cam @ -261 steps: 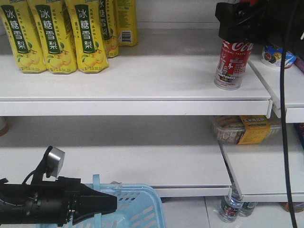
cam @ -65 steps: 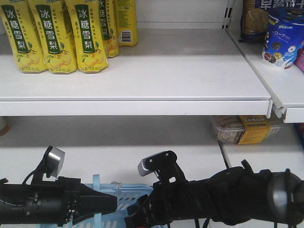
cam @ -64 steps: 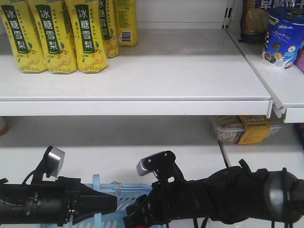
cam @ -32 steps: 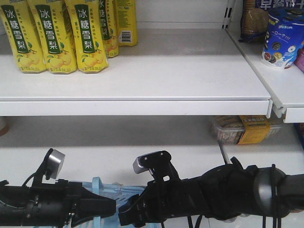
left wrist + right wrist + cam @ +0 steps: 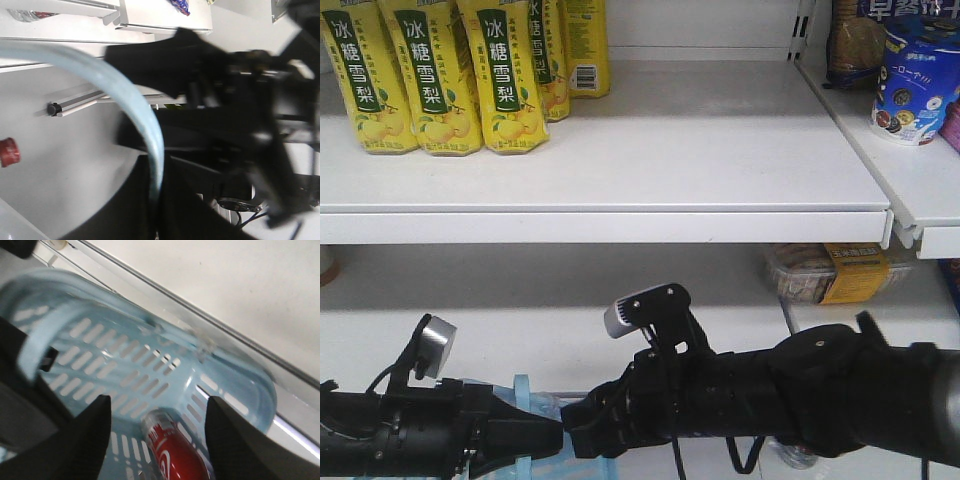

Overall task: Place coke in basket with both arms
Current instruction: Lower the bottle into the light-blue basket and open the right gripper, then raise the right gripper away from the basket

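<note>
The red coke [image 5: 175, 452] lies on its side on the floor of the light blue basket [image 5: 125, 365], its base end pointing to the far wall. My right gripper [image 5: 157, 407] hangs open just above it, and both fingers stand apart from the coke. My left gripper [image 5: 156, 170] is shut on the thin blue basket handle [image 5: 125, 95], which arcs up out of the jaws. In the front view the left gripper [image 5: 535, 438] and the right gripper [image 5: 578, 432] meet tip to tip at the bottom. The basket handle [image 5: 523, 395], rim and slatted body show there.
Yellow pear-drink bottles [image 5: 430, 80] stand at the upper shelf's back left. Snack packs [image 5: 910, 80] sit on the right-hand shelf, and a wrapped tray [image 5: 830, 272] lies on the lower one. The shelf edge [image 5: 610, 225] runs above both arms. A red cap [image 5: 7, 152] shows at far left.
The coke has left the upper shelf, where the right gripper held it, and lies in the basket. In the last half second the right arm rose slightly. The left arm and basket sank a little.
</note>
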{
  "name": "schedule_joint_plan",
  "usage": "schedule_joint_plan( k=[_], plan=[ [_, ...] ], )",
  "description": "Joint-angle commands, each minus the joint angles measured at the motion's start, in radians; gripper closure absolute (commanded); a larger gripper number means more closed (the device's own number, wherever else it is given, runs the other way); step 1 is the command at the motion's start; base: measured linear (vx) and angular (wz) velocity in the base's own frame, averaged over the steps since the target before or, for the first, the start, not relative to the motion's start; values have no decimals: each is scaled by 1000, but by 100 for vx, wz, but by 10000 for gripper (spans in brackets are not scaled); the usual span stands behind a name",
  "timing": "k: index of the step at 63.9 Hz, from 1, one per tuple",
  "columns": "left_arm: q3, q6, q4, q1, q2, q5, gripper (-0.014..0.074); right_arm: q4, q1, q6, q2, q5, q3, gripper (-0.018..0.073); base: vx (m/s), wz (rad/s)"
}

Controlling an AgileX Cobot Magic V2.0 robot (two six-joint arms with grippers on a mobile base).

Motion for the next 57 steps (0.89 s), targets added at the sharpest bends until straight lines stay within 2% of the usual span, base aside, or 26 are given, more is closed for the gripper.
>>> schedule_joint_plan(
  k=[1,13,27,30,34,43,51,57],
  plan=[
    [-22,0,-118,-3,-35,117,603,-88,-3,82,-109,-10,-23,141,0,0],
    [-22,0,-118,-3,-35,117,603,-355,-3,293,-283,-63,-23,141,0,0],
    [-22,0,-118,-3,-35,117,603,-743,-5,560,-458,-129,-23,141,0,0],
    [-22,0,-118,-3,-35,117,603,-843,-26,626,-485,-123,-23,141,0,0],
    [-22,0,-118,-3,-35,117,603,-926,-70,719,-511,-94,-23,141,0,0],
    [-22,0,-118,-3,-35,117,603,-1089,-239,888,-574,8,-23,141,0,0],
    [-22,0,-118,-3,-35,117,603,-1196,-387,916,-644,65,-23,141,0,0],
    [-22,0,-118,-3,-35,117,603,-1284,-468,916,-709,67,-23,144,0,0]
  ],
)
